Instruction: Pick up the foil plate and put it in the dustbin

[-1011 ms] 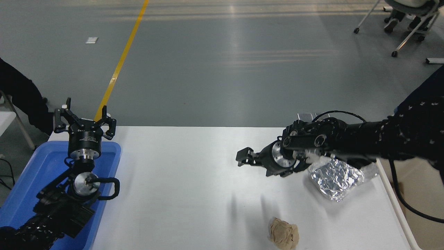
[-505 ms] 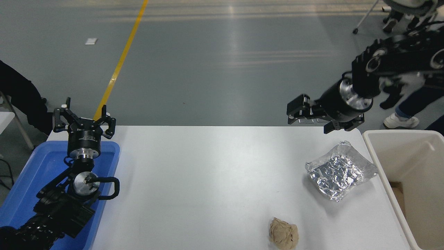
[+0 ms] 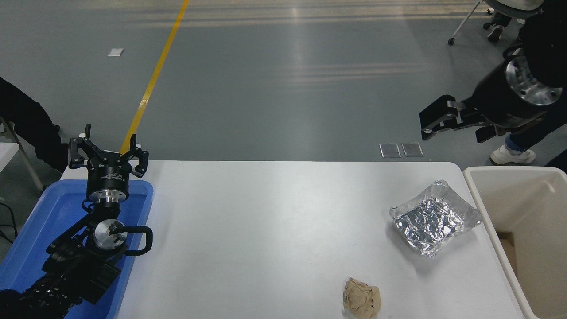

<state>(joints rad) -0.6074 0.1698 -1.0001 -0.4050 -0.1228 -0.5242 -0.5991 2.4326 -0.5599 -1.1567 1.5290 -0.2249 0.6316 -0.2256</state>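
Note:
The foil plate (image 3: 436,218), crinkled silver with bent-up edges, lies on the white table (image 3: 266,230) near its right edge. The dustbin (image 3: 514,170), cream with a thick rim, stands just right of the table, beside the plate. My right gripper (image 3: 429,125) hangs in the air beyond the table's far right corner, well above and behind the plate, pointing mostly down with nothing in it. My left gripper (image 3: 107,150) is parked at the lower left over the blue tray, open and empty.
A crumpled tan paper ball (image 3: 362,299) lies near the front edge. A blue tray (image 3: 40,221) sits at the table's left end. A person's legs and white shoe (image 3: 511,155) are behind the dustbin. Another person (image 3: 22,124) is at the far left.
My right arm has swung up and to the right, from low over the foil plate to above the far right corner. The plate now shows in full, the dustbin only in part. The plate has not moved.

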